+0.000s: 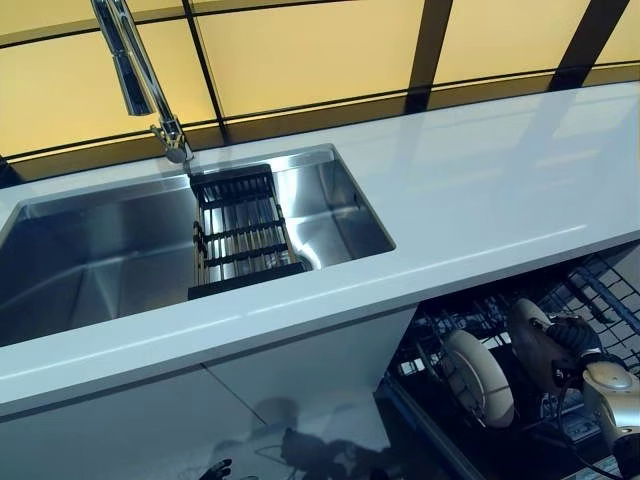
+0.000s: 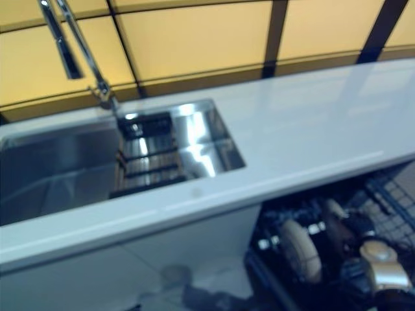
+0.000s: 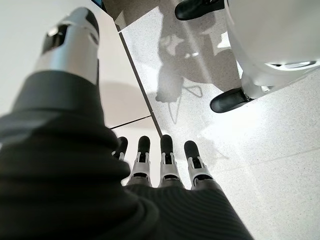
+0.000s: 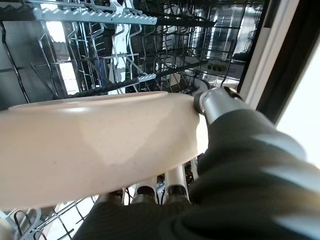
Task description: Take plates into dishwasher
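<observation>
1. Two plates are seen in the open dishwasher rack (image 1: 600,290) at the near right, under the white counter (image 1: 470,200): one plate (image 1: 478,377) is stood on edge between the tines, and a second plate (image 4: 95,145) is held just to its right.
2. The second plate is clamped by the right hand (image 1: 570,340), thumb over the rim and fingers (image 4: 172,187) beneath.
3. The left hand (image 3: 165,165) is hung low by the cabinet front, fingers straight and holding nothing.
4. The plate is judged stiff, fairly heavy, glazed and slippery, and breakable if knocked on the wires.
5. A grip across the rim is judged best, with the lower edge left free for the slot.
</observation>
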Controlling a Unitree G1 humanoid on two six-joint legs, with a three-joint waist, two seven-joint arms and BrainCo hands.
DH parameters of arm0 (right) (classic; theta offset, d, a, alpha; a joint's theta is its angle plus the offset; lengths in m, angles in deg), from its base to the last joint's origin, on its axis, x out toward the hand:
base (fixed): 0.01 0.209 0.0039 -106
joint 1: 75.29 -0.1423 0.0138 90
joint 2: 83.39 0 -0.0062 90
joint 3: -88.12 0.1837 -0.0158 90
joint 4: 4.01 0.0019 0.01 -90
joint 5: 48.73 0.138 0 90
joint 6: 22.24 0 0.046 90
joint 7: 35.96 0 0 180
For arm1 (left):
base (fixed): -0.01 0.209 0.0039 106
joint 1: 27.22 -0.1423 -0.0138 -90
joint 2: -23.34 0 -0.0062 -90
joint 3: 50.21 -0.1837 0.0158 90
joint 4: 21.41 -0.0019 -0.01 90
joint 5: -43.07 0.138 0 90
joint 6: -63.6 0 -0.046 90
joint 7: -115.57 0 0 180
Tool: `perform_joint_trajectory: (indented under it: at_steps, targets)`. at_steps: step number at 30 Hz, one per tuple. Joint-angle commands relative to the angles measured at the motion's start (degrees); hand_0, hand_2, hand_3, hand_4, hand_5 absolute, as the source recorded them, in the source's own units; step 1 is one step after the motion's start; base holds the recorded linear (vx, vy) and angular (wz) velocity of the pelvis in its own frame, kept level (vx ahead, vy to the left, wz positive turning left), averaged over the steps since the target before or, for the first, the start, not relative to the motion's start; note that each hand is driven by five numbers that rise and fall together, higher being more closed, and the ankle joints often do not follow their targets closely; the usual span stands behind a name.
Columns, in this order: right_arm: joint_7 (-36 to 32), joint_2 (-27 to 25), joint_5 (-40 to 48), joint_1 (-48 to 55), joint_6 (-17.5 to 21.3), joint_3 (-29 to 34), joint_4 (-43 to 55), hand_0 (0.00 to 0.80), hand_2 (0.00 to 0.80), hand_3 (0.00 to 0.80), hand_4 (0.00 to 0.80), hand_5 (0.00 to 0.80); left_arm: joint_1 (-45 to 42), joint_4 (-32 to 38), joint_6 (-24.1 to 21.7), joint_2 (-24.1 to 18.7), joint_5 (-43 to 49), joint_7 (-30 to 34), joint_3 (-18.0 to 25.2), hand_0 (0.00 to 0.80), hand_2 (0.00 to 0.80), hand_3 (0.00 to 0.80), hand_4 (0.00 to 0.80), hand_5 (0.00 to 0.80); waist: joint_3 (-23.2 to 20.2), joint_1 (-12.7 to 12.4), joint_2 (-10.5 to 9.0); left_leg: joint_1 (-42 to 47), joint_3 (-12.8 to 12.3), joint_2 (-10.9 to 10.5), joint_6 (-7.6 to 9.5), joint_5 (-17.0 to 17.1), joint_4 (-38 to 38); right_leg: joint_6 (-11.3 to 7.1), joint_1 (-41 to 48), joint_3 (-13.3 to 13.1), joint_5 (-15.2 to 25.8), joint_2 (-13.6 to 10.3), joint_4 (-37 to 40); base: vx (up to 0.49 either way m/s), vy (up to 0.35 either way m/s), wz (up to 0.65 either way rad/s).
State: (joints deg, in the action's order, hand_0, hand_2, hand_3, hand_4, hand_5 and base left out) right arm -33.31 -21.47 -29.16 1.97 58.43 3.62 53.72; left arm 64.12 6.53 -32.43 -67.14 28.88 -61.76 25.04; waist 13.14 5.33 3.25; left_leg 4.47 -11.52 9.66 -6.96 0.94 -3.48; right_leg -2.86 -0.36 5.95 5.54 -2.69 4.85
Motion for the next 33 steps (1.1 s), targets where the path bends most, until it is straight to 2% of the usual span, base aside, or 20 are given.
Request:
perform_joint_trajectory:
  at_steps: [1,33]
  targets:
    - [1.5,-3.7,-1.8,-5.6,2.0,-3.9,-1.6,0.8,0.8,0.8,0.8,0.8,1.9,-0.1,-0.8,-2.8,1.9,0.2,-2.6,0.0,0.0,0.0,0.0,0.0,-2.0,-1.2,-3.25,-5.8,1.0,0.5,0.64,5.5,0.8,-0.09,-1.2,1.2,-5.3,-1.4,-6.9,-0.022,0.004,0.08]
    - [-0.1,-1.4,-12.6,-12.7,1.7,-13.6,-7.3,0.8,0.8,0.8,0.8,0.8,5.2,1.1,0.1,-3.5,2.1,1.2,-4.4,0.0,0.0,0.0,0.0,0.0,0.9,-2.7,-2.67,-8.1,2.3,0.2,0.77,6.2,1.3,-0.09,-3.0,2.0,-4.8,-1.5,-7.5,-0.003,-0.002,0.01]
